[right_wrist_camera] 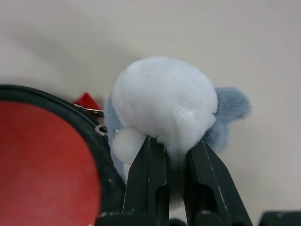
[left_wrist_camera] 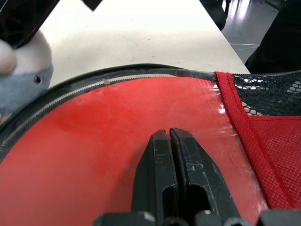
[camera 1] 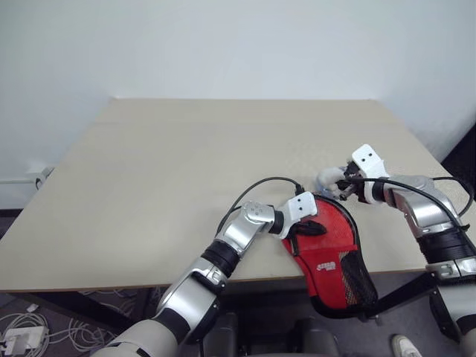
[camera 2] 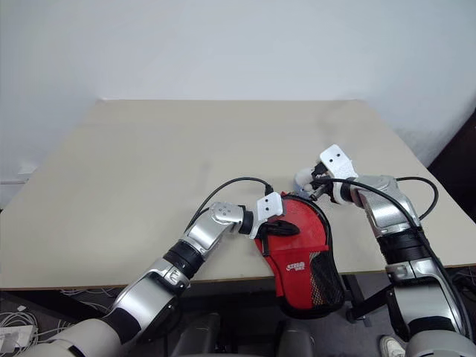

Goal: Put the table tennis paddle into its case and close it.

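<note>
Both claws were engaged at the desk's (camera 1: pixel 149 186) near edge: left claw (left_wrist_camera: pixel 170 137) closed, pressing the soft, pliable case (camera 1: pixel 327 253); right claw (right_wrist_camera: pixel 176 148) clamped on its fluffy zip charm (right_wrist_camera: pixel 162 101), judged the sound pulling point.

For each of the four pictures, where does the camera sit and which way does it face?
Left and right eye views: on the head, looking forward and down at the table; both arms show.
Left wrist view: along the shut left gripper pressing the red case.
Right wrist view: along the right gripper pinching the fluffy ball.
Shared: both wrist views show the case and ball.
</note>
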`<state>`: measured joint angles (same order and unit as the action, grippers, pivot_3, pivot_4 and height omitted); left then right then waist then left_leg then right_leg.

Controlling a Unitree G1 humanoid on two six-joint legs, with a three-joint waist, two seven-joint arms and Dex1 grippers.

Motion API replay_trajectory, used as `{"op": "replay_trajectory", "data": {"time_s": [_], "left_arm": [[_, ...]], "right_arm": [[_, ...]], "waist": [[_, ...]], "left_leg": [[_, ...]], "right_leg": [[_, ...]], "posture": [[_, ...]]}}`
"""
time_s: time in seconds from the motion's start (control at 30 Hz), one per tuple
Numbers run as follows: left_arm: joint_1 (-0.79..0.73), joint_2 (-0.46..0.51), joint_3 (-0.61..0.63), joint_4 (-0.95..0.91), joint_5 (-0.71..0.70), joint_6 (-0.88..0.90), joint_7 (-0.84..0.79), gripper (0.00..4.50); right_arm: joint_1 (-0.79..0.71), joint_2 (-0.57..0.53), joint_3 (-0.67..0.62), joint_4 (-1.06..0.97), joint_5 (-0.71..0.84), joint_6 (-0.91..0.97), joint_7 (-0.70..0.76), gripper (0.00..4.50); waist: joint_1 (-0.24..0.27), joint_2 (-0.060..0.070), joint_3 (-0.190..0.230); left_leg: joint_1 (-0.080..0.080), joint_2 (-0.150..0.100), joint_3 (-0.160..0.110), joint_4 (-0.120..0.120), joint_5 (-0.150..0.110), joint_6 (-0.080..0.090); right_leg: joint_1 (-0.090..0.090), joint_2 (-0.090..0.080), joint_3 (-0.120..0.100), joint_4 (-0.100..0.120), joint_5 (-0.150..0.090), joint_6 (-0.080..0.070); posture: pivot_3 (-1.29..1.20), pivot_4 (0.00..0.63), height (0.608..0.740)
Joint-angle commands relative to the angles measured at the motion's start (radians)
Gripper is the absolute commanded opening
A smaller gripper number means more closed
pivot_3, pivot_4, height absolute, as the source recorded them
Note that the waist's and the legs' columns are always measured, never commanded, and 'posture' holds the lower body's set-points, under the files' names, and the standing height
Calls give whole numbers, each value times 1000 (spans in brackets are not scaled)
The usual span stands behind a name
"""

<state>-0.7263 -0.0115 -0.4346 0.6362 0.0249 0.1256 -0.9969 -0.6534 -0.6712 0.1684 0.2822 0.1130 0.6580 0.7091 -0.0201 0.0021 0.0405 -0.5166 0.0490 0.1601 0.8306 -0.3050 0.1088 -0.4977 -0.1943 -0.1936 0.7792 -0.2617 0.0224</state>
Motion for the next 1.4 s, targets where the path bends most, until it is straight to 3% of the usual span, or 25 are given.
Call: {"op": "replay_trajectory", "data": {"time_s": [0.03, 0.27, 0.6, 0.9, 1.4], "left_arm": [[10, 7, -23, 31, 30, 14, -4, 0], [14, 10, -27, 29, 34, 18, -11, 0], [-6, 13, -27, 51, 34, 11, -25, 0], [-18, 18, -23, 63, 31, -4, -38, 0], [-39, 33, -15, 99, 33, -30, -61, 0]], "right_arm": [[-7, -56, -40, -12, -36, -24, -3, 10], [82, -154, -65, -68, -27, -30, 41, 10], [355, -300, -189, -321, 30, 2, 125, 10], [571, -381, -324, -522, 98, 32, 200, 10], [950, -480, -520, -748, 142, -96, 441, 10]], "waist": [[0, 0, 0], [1, 0, 0], [5, 0, 0], [12, -1, 1], [23, -2, 1]], "left_leg": [[0, 0, 0, 0, 0, 0], [0, 0, 0, 0, 0, 0], [0, 0, -2, 1, -1, 2], [0, 0, -4, 1, -2, 3], [0, 1, -6, 1, -6, 10]], "right_leg": [[0, 0, 0, 0, 0, 0], [0, -1, 0, 0, 0, 0], [2, -1, -2, -1, 0, 0], [2, -1, -2, -1, 0, 1], [4, -1, -3, -3, -1, 1]], "posture": [[0, 0, 654], [0, 0, 654], [0, 0, 654], [0, 0, 654], [0, 0, 654]]}}
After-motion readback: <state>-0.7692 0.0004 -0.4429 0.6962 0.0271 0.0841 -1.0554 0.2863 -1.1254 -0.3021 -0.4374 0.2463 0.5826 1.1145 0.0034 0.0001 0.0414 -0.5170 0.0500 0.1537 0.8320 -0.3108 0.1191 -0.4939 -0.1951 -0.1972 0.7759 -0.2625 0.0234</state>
